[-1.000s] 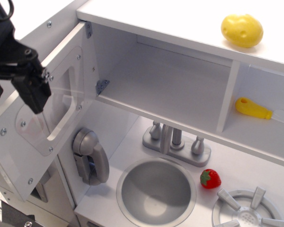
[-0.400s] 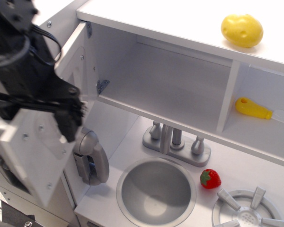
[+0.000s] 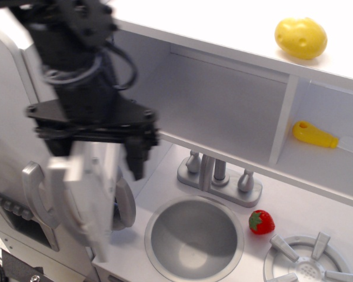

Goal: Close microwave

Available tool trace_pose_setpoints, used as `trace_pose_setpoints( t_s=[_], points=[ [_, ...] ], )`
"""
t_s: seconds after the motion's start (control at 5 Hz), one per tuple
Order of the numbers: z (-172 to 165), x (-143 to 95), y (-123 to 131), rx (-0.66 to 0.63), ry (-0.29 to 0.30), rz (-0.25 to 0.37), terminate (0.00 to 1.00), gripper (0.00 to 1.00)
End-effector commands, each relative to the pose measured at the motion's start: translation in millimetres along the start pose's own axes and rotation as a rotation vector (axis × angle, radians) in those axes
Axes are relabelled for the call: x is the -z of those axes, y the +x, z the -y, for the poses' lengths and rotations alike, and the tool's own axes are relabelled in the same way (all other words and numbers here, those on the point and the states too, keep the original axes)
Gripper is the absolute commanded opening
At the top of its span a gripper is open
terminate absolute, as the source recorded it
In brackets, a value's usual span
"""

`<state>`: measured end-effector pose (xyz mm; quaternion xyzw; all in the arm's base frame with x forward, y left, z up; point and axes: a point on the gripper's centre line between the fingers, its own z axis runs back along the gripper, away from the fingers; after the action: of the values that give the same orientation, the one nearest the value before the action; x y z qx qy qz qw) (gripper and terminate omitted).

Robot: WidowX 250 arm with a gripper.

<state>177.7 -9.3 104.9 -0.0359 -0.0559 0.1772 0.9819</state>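
Swinging edge-on just below and left of the end effector (image 3: 94, 147), the microwave door (image 3: 85, 202) is seen, grey handle (image 3: 35, 197) outward; whether the blurred fingers are spread cannot be told; the open compartment (image 3: 217, 108) lies beyond, to the right; a glancing push could slip off and leave the door ajar.

Potato (image 3: 300, 37) on top shelf; strawberry (image 3: 262, 222) right of sink (image 3: 194, 238); faucet (image 3: 219, 179) behind sink.
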Motion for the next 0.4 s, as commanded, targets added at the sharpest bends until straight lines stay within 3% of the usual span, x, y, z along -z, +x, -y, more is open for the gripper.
trace_pose_setpoints(
  t_s=[0.0, 0.2],
  points=[
    [60.1, -19.9, 22.7, -0.069, -0.071, 0.069, 0.0, 1.0],
    [93.9, -31.5, 31.0, -0.063, -0.119, 0.074, 0.0, 1.0]
  ],
)
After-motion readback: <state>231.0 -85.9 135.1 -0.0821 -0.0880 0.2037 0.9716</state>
